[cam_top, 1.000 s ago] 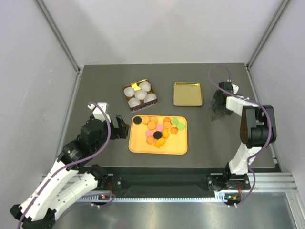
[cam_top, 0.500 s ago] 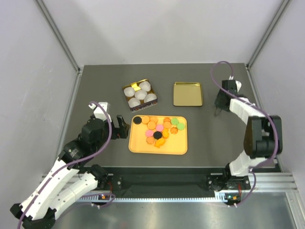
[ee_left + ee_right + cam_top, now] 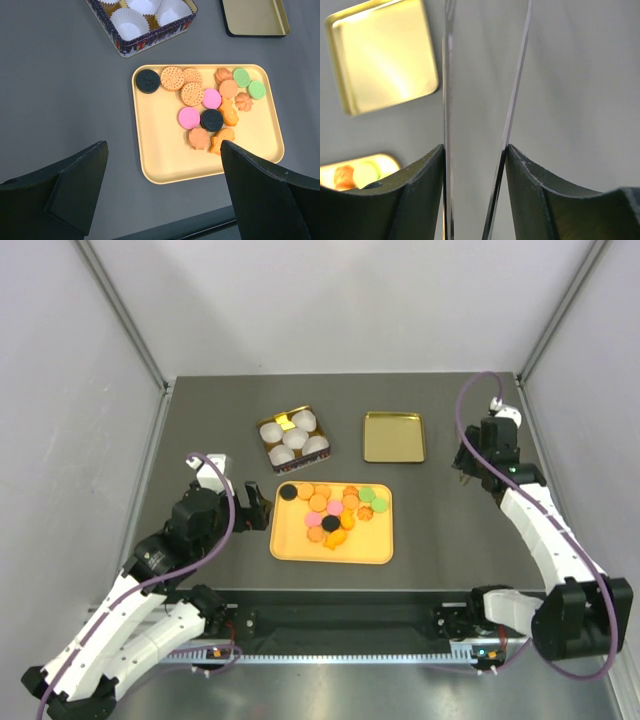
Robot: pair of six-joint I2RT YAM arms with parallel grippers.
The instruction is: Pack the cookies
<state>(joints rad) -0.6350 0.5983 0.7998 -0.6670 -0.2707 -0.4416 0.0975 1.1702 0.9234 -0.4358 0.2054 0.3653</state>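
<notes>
The cookies (image 3: 335, 508), flat discs mostly orange with some pink, green and black, lie loose on a yellow tray (image 3: 300, 545). They also show in the left wrist view (image 3: 210, 102). My left gripper (image 3: 255, 510) is open and empty just left of the tray, its fingers (image 3: 75, 185) wide apart. My right gripper (image 3: 463, 468) hovers right of the tray and the gold lid. It is partly closed on clear plastic tongs (image 3: 480, 75), whose two thin blades sit between its fingers (image 3: 415, 185).
A square tin (image 3: 268, 427) holding several white paper cups stands behind the tray. A flat gold lid (image 3: 394, 437) lies to its right and shows in the right wrist view (image 3: 382, 55). White walls enclose the dark table on three sides.
My right arm has swung outward to the right, its elbow dropping toward the near edge, and the gripper has lifted with the tongs. The left arm has not moved.
</notes>
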